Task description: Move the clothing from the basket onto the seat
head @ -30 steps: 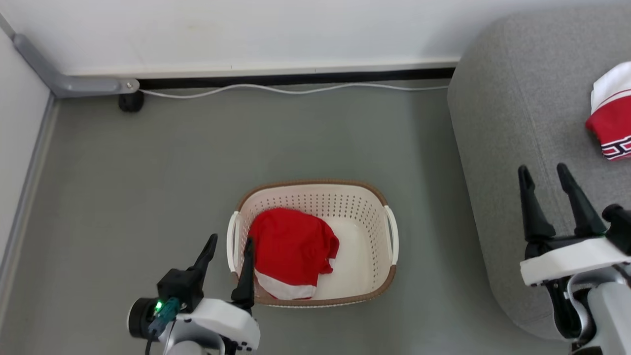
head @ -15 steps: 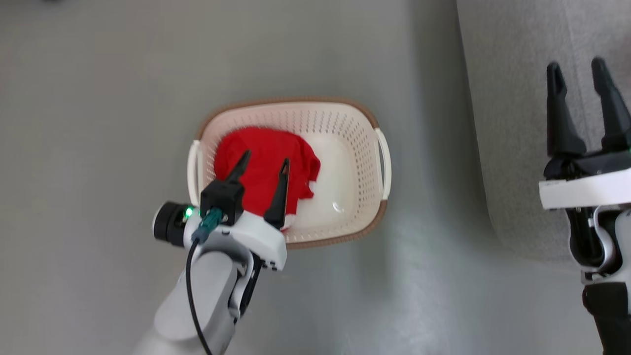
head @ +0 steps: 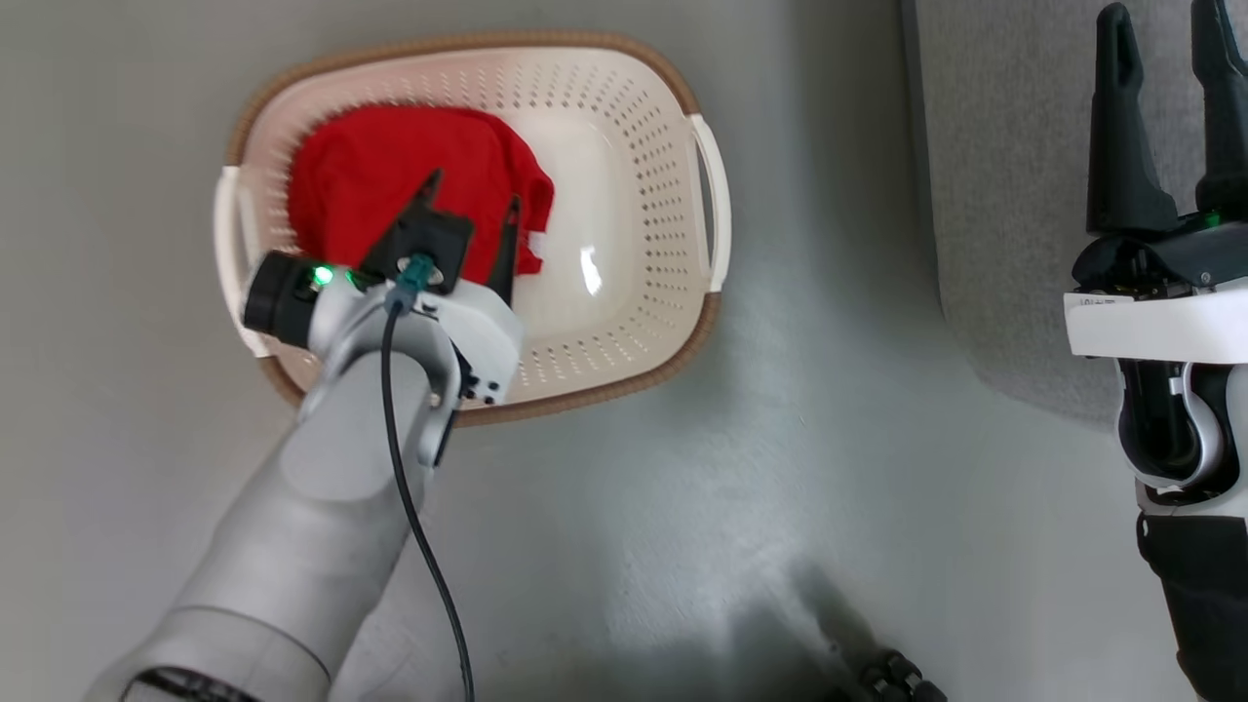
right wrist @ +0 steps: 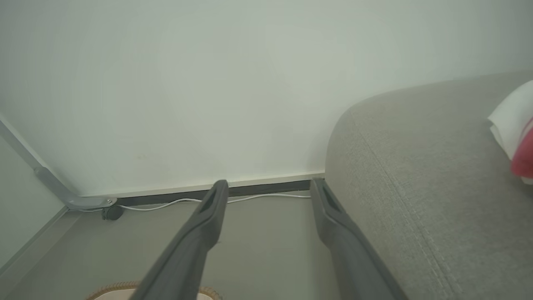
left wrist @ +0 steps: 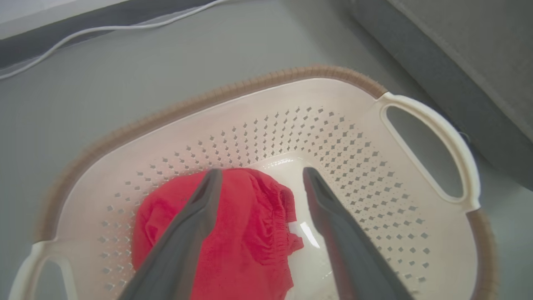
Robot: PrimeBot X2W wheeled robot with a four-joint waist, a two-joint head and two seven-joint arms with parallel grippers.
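Since 1 second ago, left gripper (head: 473,190) has swung from the basket (head: 468,41) rim to above the red garment (head: 390,166), fingers spread, empty. That garment lies in the basket's 9 o'clock half. At 3 o'clock, right gripper (head: 1160,12) hangs spread by the seat (head: 1004,195), where a 2nd garment (right wrist: 522,156) already lies. Closing at the cloth's edge may pinch a thin fold that slips.

A smooth grey floor (head: 799,507) meets a pale wall (right wrist: 208,83) at a dark skirting strip (right wrist: 266,188); a white cable (left wrist: 125,28) trails along it (past a small black wheel (right wrist: 111,213)).
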